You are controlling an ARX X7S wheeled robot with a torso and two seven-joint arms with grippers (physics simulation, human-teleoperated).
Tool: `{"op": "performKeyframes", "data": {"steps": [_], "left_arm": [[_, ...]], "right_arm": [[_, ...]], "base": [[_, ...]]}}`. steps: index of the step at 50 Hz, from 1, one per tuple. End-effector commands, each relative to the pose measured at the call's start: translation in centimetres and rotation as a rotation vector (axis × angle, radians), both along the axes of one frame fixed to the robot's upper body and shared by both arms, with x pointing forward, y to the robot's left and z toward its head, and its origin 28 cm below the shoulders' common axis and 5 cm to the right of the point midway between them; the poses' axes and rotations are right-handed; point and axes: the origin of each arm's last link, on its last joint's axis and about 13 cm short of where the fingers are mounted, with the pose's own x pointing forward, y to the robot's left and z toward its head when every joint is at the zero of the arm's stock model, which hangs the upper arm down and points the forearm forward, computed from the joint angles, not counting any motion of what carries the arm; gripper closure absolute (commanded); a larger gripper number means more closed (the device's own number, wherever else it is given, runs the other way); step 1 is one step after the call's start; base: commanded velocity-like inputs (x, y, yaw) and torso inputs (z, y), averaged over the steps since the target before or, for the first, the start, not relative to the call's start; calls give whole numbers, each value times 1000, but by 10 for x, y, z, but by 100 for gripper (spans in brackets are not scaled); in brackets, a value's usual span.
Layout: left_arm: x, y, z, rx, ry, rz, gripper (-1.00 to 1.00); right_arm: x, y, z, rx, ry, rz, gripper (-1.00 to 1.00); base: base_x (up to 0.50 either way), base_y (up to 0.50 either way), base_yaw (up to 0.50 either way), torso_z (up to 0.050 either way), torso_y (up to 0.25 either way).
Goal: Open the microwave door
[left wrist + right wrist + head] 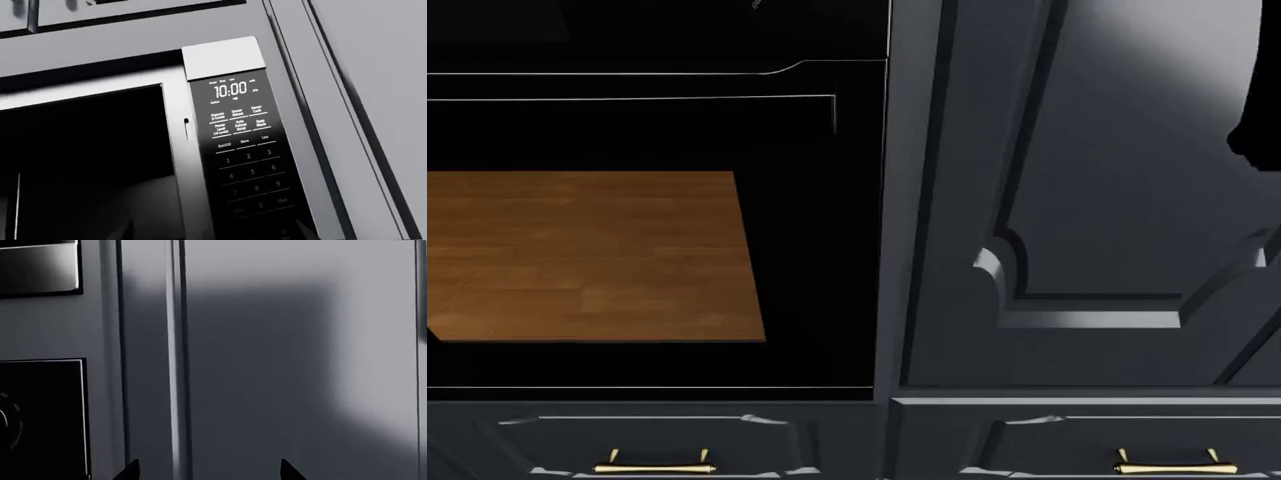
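My right claw shows only its two dark fingertips, spread well apart, facing a flat grey panel. A pale vertical strip runs down the panel between the tips. Beside it sits a black panel, with a shiny dark plate farther along.

Dark panelled cabinet door; 2 brass drawer handles below.

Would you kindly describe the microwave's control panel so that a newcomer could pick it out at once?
In the left wrist view, find the microwave set among grey cabinetry, with its dark window. Directly beside that window runs the control panel, a tall black strip. Unlike the plain surfaces around it, it shows a lit clock display reading 10:00 above rows of labelled buttons and a number keypad.
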Motion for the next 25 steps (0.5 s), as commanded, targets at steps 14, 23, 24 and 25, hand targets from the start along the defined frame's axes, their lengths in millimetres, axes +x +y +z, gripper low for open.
{"op": "performKeyframes", "data": {"steps": [14,23,24,25], "left_arm": [[-24,62,-10,-169,-11,224,-100],[-33,85,-18,-269,-7,303,-100],[-37,89,-20,-277,-18,328,-100],[-42,93,-21,-287,-40,353,-100]], "right_arm": [[4,4,-3,-5,17,16,-100],[8,2,-8,-4,27,15,-100],[8,2,-9,-2,29,14,-100],[9,1,-10,-1,31,12,-100]], "base": [[0,0,0,0,0],[0,0,0,0,0],[0,0,0,0,0],[0,0,0,0,0]]}}
